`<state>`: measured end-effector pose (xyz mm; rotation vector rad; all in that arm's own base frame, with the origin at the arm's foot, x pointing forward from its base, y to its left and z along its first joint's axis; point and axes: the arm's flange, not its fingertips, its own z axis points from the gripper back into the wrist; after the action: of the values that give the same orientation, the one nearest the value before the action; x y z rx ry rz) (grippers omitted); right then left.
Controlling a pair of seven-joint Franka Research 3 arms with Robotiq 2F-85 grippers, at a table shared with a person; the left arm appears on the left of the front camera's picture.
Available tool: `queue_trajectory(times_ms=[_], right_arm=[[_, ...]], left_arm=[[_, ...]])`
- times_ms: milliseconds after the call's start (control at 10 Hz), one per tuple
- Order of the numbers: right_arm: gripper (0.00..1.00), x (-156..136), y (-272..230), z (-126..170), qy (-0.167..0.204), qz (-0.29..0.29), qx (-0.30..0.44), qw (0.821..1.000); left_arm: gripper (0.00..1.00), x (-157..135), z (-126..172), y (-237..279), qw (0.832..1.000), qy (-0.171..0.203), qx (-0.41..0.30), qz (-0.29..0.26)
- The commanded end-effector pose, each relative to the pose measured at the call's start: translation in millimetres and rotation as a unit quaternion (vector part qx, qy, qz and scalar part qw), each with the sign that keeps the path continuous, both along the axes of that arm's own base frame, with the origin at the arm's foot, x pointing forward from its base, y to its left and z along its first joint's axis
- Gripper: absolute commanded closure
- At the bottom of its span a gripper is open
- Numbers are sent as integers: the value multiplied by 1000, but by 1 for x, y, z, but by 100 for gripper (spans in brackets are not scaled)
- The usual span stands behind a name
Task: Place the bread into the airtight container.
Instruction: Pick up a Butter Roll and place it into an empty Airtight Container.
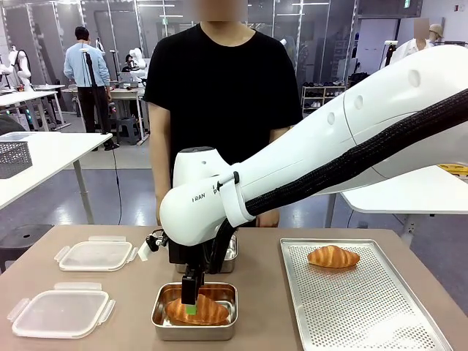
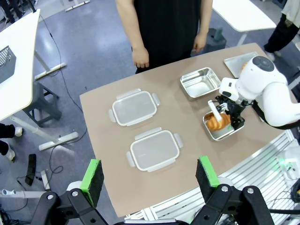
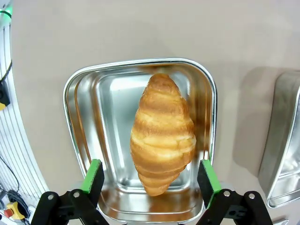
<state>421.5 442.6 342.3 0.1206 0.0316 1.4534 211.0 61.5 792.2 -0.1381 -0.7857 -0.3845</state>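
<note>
A person (image 1: pixel 219 88) in a black shirt stands at the far side of the brown table (image 1: pixel 131 289), with hands down by its edge. Two clear lids lie on the left part of the table. One (image 1: pixel 95 256) is farther back and one (image 1: pixel 62 314) is close to the near edge, a little apart from each other. On the right lies a big metal tray (image 1: pixel 365 314) full of small holes, and a spare bread (image 1: pixel 333 257) sits near its far end. In the middle are two shiny tins. The empty tin (image 2: pixel 200 82) is at the back, close to the person. The thick white right arm (image 1: pixel 329 146) hangs in front of it and covers most of it from the front. The near tin (image 1: pixel 194 333) sits just in front of the empty one, close to the table's near edge. Bare table shows on both sides of the near tin, toward the lids and toward the tray. The bread (image 3: pixel 161 131) lies inside the near tin, the long way, closer to one side wall, and shiny floor shows on the other side. The right gripper (image 3: pixel 150 180) hangs right over this tin, pointing down. Its two green pads are spread wide, one on each side of the bread, and they squeeze nothing. A gap shows beside each pad. The left gripper (image 2: pixel 149 174) is high above the table's near edge. Its fingers are spread wide too, and it holds nothing.
</note>
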Motion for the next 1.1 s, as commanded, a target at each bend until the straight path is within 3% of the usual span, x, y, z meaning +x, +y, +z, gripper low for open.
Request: queue_trajectory(times_ms=[0, 400, 1000], right_arm=[[0, 0, 0, 0, 0, 0, 1, 1000], [0, 0, 0, 0, 0, 0, 0, 1000], [0, -24, -143, 191, -19, -160, 61, 985]], left_arm=[[0, 1, 2, -1, 1000, -1, 1, 0], [0, 1, 2, -1, 1000, -1, 1, 0], [0, 1, 2, -1, 1000, -1, 1, 0]])
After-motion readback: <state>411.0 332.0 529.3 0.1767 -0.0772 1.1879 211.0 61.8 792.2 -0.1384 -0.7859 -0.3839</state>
